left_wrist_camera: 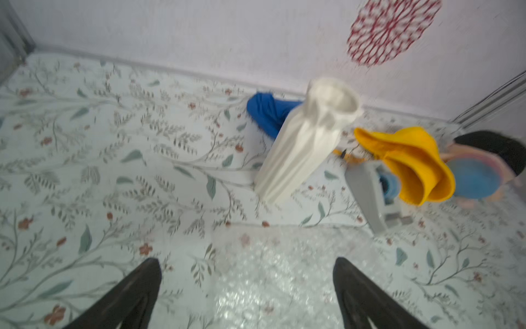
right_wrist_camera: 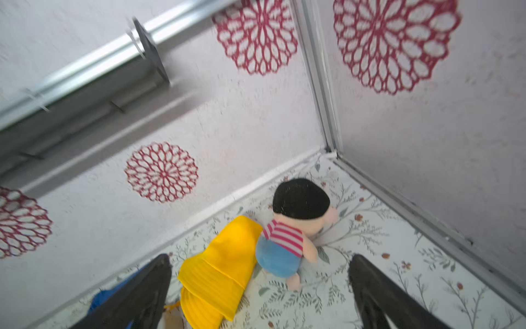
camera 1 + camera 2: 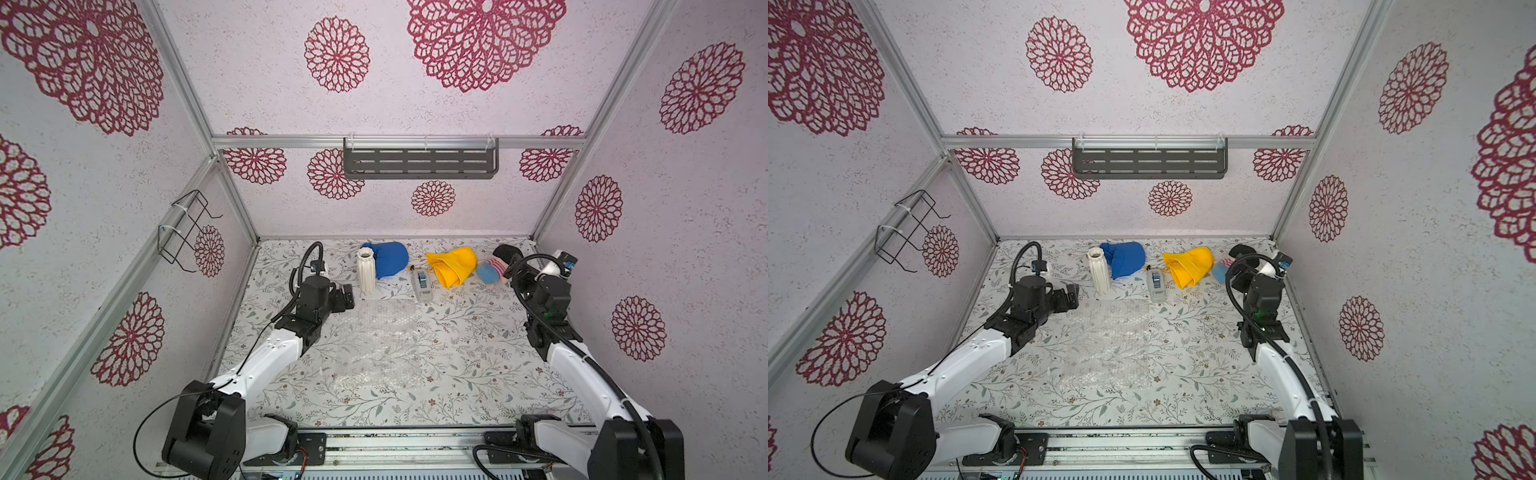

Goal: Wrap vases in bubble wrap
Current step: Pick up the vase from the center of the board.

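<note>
**Clear bubble wrap (image 3: 374, 345) lies flat; white vase (image 3: 366, 270) stands bare just beyond it**

Floral-print table (image 3: 457, 353) fills the lower middle of both top views, boxed in by walls papered with red rosettes. A grey slotted shelf (image 3: 419, 162) hangs on the back wall at centre frame, and a black wire rack (image 3: 185, 228) is fixed to the wall at the left of the frame.

The translucent sheet lies spread at the centre of the table (image 3: 1106, 345), unfolded and with nothing on it. The ribbed vase stands upright just past the sheet's upper edge (image 3: 1099, 270); the left wrist view (image 1: 304, 145) shows a narrow strip of bare table between its base and the wrap (image 1: 284, 270).

The left gripper (image 3: 348, 297) sits left of the vase, above the sheet's upper left corner. Its jaws are spread wide and hold nothing (image 1: 247, 260). The right gripper (image 2: 260, 256) is at the upper right of the table, its jaws also wide apart and empty.

A blue cloth (image 3: 390, 257) lies bunched directly right of the vase's mouth. A crumpled yellow cloth (image 3: 453, 266) lies further right. A small doll (image 3: 492, 270) with black hair, a striped shirt and blue trousers lies against it. A grey tape dispenser (image 3: 422, 284) sits between the two cloths, near the wrap's upper right corner.
</note>
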Controlling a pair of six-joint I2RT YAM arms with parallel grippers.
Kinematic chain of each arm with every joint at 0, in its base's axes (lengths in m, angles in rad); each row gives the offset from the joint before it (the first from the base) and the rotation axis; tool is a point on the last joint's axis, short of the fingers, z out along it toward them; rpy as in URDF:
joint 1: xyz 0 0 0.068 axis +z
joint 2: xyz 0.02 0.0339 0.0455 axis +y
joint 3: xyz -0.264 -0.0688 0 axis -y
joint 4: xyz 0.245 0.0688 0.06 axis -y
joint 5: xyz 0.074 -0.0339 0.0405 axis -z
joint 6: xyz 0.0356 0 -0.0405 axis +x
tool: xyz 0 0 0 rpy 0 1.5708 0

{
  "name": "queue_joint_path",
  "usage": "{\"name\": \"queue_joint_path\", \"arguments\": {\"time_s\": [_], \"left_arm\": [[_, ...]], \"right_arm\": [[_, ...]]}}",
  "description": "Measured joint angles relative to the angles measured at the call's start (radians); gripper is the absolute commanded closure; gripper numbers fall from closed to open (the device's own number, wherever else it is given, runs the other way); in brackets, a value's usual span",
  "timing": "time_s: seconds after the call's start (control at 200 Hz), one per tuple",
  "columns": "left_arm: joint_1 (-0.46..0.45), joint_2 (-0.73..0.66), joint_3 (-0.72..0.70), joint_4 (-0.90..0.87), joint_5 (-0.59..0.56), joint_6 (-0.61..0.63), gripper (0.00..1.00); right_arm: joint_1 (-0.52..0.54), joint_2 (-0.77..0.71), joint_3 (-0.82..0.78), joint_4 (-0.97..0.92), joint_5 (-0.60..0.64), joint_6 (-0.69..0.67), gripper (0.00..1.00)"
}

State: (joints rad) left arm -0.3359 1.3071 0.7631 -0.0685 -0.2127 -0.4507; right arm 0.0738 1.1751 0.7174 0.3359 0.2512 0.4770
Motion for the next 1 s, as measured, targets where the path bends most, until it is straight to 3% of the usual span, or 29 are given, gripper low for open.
{"name": "queue_joint_path", "arguments": {"time_s": [0.085,0.13,0.235,0.395,0.515,0.781,0.996], "left_arm": [[0.011,-0.001,0.01,-0.069,-0.097,-0.027,0.03],[0.016,-0.014,0.01,-0.083,-0.148,-0.042,0.03],[0.032,-0.047,0.006,-0.104,-0.24,-0.09,0.02],[0.053,-0.079,-0.025,-0.164,-0.415,-0.254,0.03],[0.068,-0.076,-0.068,-0.176,-0.473,-0.322,0.02],[0.069,-0.031,-0.085,-0.172,-0.478,-0.365,0.01],[0.069,-0.008,-0.072,-0.181,-0.478,-0.385,0.02]], "right_arm": [[0.072,0.086,0.041,-0.079,0.009,-0.015,0.02],[0.13,0.124,0.062,-0.104,0.023,-0.033,0.06],[0.286,0.226,0.13,-0.112,0.092,-0.091,0.06],[0.476,0.404,0.288,-0.122,0.126,-0.179,0.04],[0.515,0.488,0.392,-0.112,0.008,-0.196,0.06],[0.587,0.645,0.542,-0.068,-0.204,-0.233,0.16],[0.636,0.75,0.66,-0.082,-0.282,-0.27,0.16]]}}
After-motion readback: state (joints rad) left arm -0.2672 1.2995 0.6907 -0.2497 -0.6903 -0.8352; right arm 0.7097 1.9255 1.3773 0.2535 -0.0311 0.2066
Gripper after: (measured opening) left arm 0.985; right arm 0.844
